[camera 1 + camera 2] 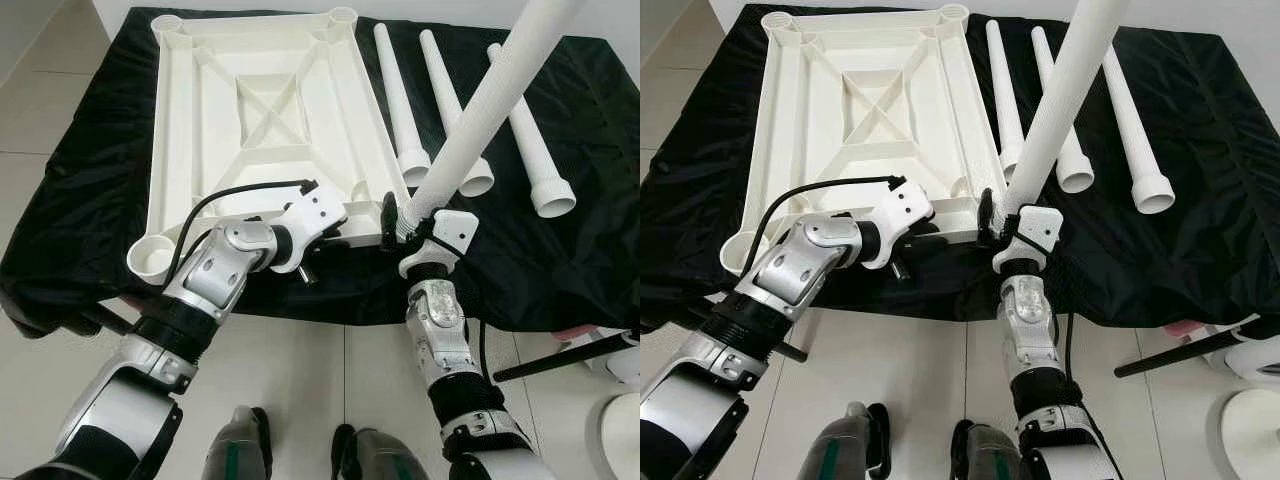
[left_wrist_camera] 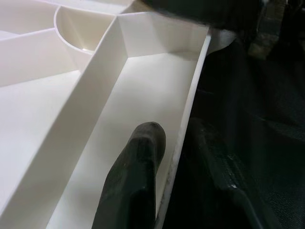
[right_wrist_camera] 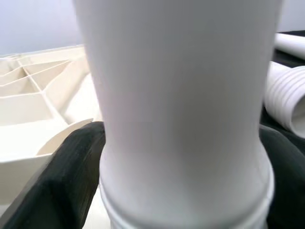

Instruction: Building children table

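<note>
A white plastic tabletop [image 1: 176,130] lies upside down on a black cloth, ribs up, with round leg sockets at its corners. My left gripper [image 1: 335,228] is shut on its near rim, close to the near right corner; one finger [image 2: 136,181] rests inside the rim and the other outside. My right gripper [image 1: 400,218] is shut on the ribbed end of a white table leg [image 1: 490,95], which tilts up and to the right just beside that corner. The leg [image 3: 181,114] sits between both black fingers [image 3: 66,176]. Three more legs [image 1: 452,105] lie side by side right of the tabletop.
The black cloth [image 1: 90,200] covers a low platform on a tiled floor. A black rod [image 1: 560,357] and a white round object [image 1: 620,430] lie on the floor at the right. My feet [image 1: 240,450] stand at the platform's near edge.
</note>
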Robot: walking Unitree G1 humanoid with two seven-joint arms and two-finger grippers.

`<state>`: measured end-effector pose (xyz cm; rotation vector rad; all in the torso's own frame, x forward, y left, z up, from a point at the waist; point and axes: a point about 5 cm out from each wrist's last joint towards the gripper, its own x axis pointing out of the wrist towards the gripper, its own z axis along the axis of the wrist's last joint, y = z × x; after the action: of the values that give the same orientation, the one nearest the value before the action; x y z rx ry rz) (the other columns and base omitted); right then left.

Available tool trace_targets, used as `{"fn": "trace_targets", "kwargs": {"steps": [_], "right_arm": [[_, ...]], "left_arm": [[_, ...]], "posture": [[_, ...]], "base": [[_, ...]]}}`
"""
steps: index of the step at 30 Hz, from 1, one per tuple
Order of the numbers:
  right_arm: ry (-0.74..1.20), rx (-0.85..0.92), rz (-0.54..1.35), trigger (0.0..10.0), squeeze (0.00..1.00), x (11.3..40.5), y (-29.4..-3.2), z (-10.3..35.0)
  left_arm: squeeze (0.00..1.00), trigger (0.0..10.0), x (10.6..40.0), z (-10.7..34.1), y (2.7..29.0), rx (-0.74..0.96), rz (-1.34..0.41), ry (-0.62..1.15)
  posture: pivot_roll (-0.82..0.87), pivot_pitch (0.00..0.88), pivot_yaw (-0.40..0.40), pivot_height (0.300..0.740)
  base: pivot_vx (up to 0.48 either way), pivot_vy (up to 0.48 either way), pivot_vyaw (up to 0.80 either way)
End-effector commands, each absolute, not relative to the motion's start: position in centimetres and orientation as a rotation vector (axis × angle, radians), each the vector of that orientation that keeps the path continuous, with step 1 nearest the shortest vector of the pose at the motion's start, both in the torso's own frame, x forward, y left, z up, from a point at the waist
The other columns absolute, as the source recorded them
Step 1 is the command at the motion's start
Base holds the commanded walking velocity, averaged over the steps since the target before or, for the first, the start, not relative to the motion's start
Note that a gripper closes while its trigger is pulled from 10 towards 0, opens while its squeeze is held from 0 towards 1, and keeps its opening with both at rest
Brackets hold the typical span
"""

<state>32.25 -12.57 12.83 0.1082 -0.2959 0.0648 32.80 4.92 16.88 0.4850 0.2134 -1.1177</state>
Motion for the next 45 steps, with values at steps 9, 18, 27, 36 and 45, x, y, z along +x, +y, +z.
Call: {"fn": "trace_targets", "kwargs": {"steps": [9,18,27,36,45], "right_arm": [[-0.196,0.105,0.177,10.0,0.0,31.2,-11.9,10.5],[-0.24,0.085,0.205,10.0,0.0,31.4,-12.7,11.5],[-0.268,0.07,0.238,10.0,0.0,31.6,-13.0,12.3],[-0.306,0.059,0.291,10.0,0.0,31.7,-13.4,13.7],[-0.34,0.052,0.313,10.0,0.0,31.5,-13.8,14.7]], "left_arm": [[0.0,10.0,32.5,16.3,4.3,0.503,-1.162,0.225],[0.0,10.0,32.4,16.3,4.0,0.505,-1.172,0.223],[0.0,10.0,32.5,16.3,4.1,0.508,-1.173,0.225],[0.0,10.0,32.7,16.4,4.1,0.51,-1.172,0.222],[0.0,10.0,32.9,16.6,4.1,0.51,-1.169,0.219]], "posture": [[0.09,0.128,0.007,0.74],[0.09,0.131,0.009,0.74],[0.09,0.136,0.011,0.74],[0.08,0.143,0.014,0.74],[0.07,0.151,0.015,0.74]], "base": [[0.0,0.0,0.0],[0.0,0.0,0.0],[0.0,0.0,0.0],[0.0,0.0,0.0],[0.0,0.0,0.0]]}}
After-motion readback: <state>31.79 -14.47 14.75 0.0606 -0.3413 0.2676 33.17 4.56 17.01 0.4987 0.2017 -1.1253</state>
